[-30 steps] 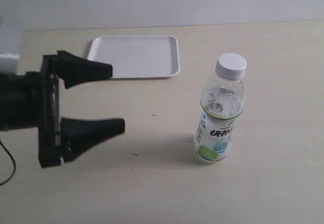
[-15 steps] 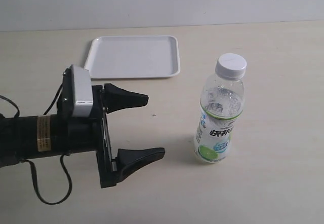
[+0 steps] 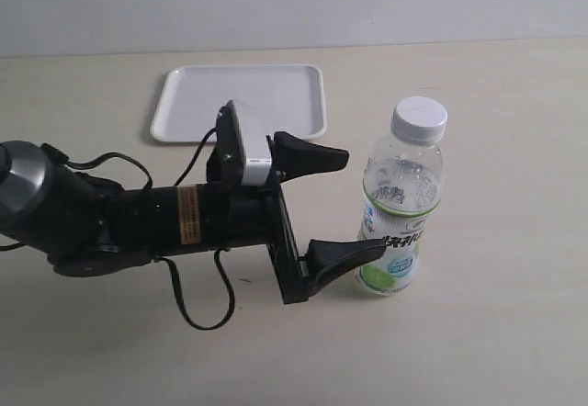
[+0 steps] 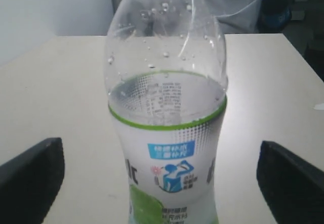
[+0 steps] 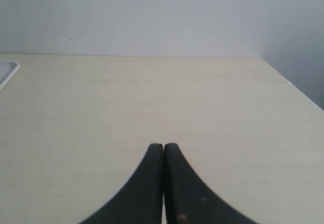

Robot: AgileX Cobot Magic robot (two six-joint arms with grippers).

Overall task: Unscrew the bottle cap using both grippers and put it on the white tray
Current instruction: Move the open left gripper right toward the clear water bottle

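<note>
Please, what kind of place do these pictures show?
Probably a robot test bench in a lab, though I cannot be sure. A plain pale table stands against a bare wall, only a bottle and a white tray are set out, and a cabled left gripper faces the bottle.

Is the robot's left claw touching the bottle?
Apart. The left wrist view shows table between the bottle and both fingers.

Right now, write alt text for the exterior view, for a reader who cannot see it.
The black left tool reaches in from the left, open, beside an upright clear bottle with its white bottle cap on. A white tray lies behind them on the beige table.
</note>
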